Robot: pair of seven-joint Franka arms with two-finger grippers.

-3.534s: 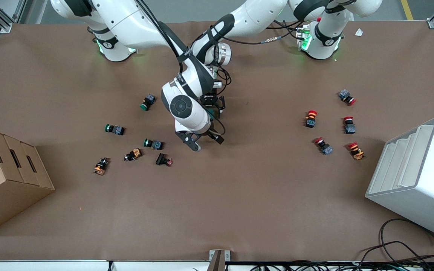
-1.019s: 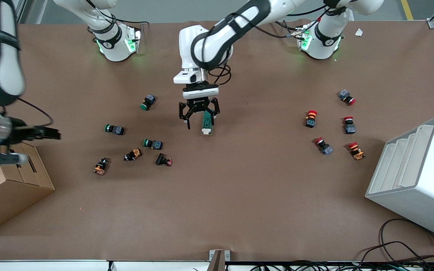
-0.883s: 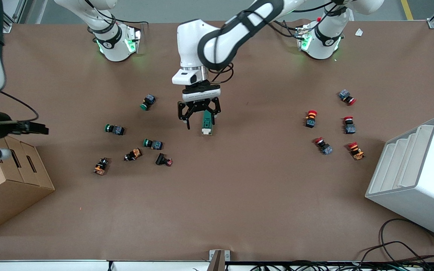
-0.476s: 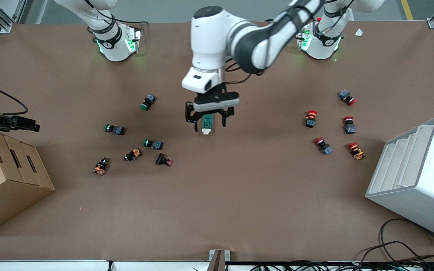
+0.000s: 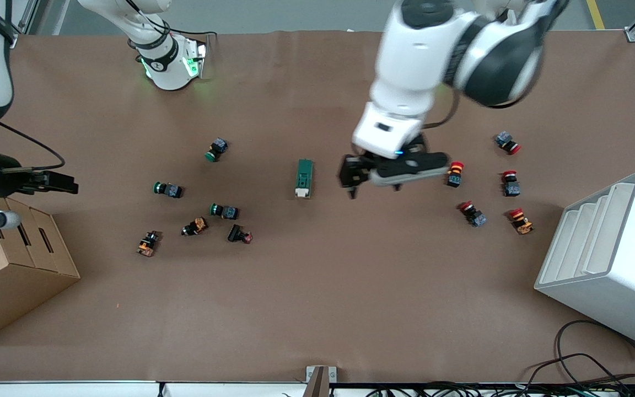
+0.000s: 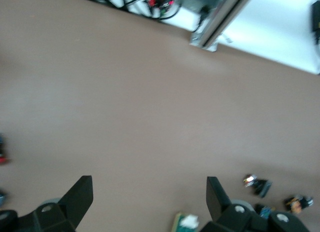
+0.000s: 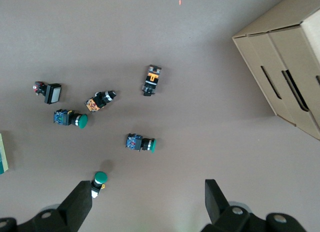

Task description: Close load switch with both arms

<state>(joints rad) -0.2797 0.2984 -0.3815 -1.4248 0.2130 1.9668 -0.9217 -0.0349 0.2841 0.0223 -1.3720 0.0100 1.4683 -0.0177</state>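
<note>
Front view: I see the small dark green rectangular load switch [image 5: 304, 177] mid-table, long axis toward the camera. My left gripper [image 5: 375, 182], open and empty, hovers beside it, nearer than my right gripper [image 5: 47, 184], also open and empty, above the cardboard box [image 5: 14, 264].

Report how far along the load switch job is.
Done, it seems: the load switch lies alone mid-table, nothing gripping it. In hand: nothing. The left gripper is open and empty, up over the mat between the switch and the red buttons; the right gripper is open over the cardboard box. Whether the lever is fully shut can't be judged.
</note>
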